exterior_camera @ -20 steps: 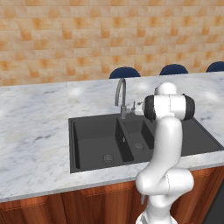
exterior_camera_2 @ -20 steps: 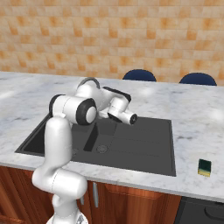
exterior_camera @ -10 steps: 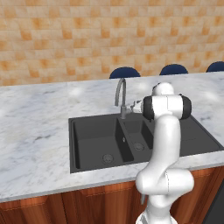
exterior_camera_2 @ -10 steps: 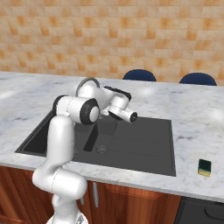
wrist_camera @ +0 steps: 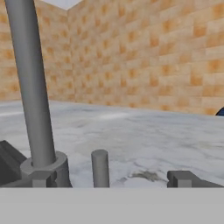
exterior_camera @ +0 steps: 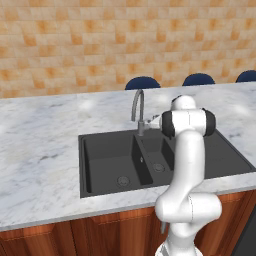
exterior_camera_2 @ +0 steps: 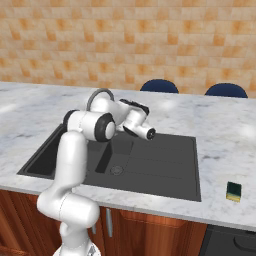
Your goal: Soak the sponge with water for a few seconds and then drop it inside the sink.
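The pincer [wrist_camera: 107, 178] stood released and empty, its two dark tips spread wide at the bottom of the hand view, one to each side of the short grey faucet handle [wrist_camera: 100, 168]. Just left of that handle rose the faucet's tall grey neck [wrist_camera: 31, 83] from its round base. No stream of water showed at the spout, so the step in hand looked like turning the tap on.

To do it well, the tips probably needed to ease forward until the handle sat squarely between them, keeping the left tip off the neck, then push or turn the handle sideways rather than squeeze hard.

The sponge [exterior_camera_2: 233, 190] lay on the marble table [exterior_camera_2: 225, 135] at the lower right of the right base view, well apart from the arm and just beyond the right rim of the black sink [exterior_camera_2: 165, 165]. It would have to be fetched afterwards.
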Tool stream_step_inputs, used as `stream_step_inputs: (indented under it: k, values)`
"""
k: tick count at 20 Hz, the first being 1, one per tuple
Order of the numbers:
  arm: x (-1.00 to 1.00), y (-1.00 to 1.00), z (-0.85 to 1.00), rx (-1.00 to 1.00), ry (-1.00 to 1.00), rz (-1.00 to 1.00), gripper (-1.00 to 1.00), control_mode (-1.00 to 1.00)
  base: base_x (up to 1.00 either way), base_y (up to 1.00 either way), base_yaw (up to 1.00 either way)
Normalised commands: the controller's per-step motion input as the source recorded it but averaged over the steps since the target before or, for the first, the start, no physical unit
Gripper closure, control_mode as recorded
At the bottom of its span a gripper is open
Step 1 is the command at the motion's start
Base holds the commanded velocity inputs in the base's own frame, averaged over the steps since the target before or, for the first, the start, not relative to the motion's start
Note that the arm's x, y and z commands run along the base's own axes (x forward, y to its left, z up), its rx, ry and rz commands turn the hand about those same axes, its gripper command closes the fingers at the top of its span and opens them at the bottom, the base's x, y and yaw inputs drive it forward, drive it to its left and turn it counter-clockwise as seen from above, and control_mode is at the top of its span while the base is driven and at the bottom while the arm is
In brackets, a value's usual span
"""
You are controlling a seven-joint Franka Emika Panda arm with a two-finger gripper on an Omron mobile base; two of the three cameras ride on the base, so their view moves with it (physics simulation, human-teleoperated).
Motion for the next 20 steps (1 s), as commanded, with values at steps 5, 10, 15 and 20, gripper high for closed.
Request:
stream_step_inputs:
  k: [5,10,15,20]
  values:
    - [0.17,0.0,-0.19,0.0,0.0,-0.04,-1.0,-1.0,0.0,0.0,0.0]
    - [0.09,-0.01,-0.02,0.0,0.0,-0.05,-1.0,-1.0,0.0,0.0,0.0]
    - [0.1,-0.07,-0.02,0.0,0.0,-0.07,-1.0,-1.0,0.0,0.0,0.0]
    - [0.07,-0.27,0.0,0.0,0.0,-0.09,-1.0,-1.0,0.0,0.0,0.0]
